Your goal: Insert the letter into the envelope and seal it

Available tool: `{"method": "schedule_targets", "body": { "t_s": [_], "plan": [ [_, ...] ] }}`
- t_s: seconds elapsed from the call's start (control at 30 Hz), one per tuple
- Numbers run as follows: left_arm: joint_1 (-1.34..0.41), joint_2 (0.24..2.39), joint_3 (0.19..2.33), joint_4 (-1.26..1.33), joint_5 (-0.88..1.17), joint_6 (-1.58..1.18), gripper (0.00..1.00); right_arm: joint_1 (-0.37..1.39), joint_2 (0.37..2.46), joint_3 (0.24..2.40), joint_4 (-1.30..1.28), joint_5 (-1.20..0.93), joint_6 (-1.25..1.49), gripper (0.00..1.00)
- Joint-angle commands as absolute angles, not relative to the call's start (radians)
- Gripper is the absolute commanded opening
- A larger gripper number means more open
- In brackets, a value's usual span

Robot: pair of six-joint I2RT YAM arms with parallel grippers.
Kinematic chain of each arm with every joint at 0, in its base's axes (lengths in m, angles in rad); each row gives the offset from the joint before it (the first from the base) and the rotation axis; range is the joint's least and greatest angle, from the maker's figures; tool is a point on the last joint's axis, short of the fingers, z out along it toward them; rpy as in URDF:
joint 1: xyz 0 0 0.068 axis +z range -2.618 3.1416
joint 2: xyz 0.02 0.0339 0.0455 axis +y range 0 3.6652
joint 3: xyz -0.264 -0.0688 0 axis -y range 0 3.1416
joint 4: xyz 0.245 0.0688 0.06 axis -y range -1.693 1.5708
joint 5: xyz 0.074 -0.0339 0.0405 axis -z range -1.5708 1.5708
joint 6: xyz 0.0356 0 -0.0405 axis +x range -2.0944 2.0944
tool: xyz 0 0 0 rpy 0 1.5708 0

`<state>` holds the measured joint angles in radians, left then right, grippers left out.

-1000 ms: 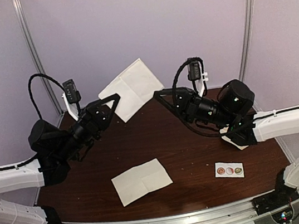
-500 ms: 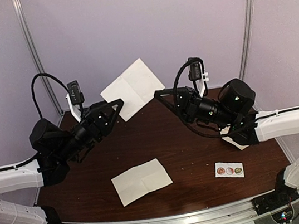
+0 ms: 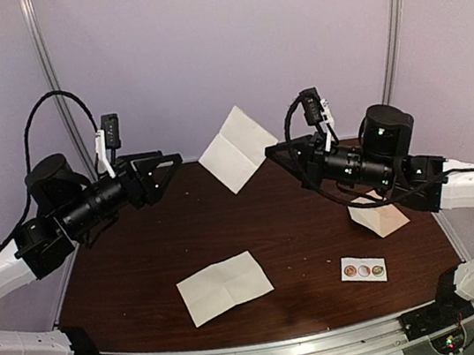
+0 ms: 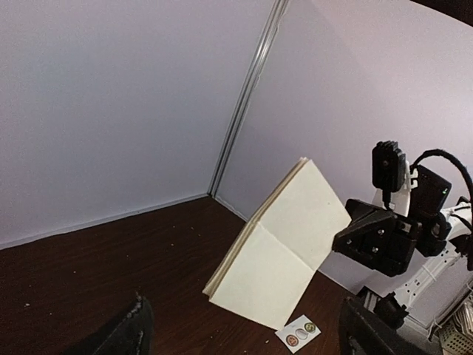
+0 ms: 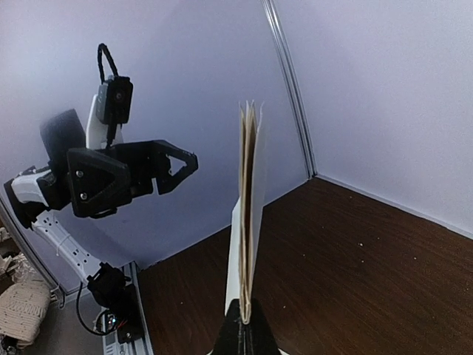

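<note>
My right gripper is shut on one corner of a folded, creased whitish sheet, the letter, and holds it up in the air over the back of the table. The right wrist view shows it edge-on, several layers thick, rising from the shut right gripper. My left gripper stands open to the left of the sheet, apart from it. The left wrist view shows the sheet ahead of the wide-open left gripper. A corner of the pale tan envelope lies on the table under my right arm.
A second creased whitish sheet lies flat near the front of the dark wooden table. A small white strip with three round stickers lies at the front right, also seen as the sticker strip. Pale walls close off the back and sides.
My left gripper has opened, let go of the raised sheet and drawn back to the left. The right gripper alone now holds the sheet, which has shifted right.
</note>
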<state>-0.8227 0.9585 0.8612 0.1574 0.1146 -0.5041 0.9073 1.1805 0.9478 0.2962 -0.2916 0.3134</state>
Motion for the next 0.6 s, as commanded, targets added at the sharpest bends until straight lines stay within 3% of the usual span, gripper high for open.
{"method": "schedule_targets", "body": {
  "t_s": [0.0, 0.33, 0.57],
  "plan": [
    [-0.808, 1.027, 0.984, 0.006, 0.235, -0.396, 0.89, 0.896, 1.179, 1.011, 0.073, -0.379, 0.221, 0.00],
    [-0.801, 1.190, 1.135, -0.153, 0.482, -0.325, 0.95, 0.884, 1.239, 1.066, 0.007, -0.690, 0.207, 0.00],
    [-0.801, 1.223, 1.146, -0.181, 0.618, -0.294, 0.95, 0.882, 1.227, 1.064, 0.008, -0.761, 0.209, 0.00]
  ]
}}
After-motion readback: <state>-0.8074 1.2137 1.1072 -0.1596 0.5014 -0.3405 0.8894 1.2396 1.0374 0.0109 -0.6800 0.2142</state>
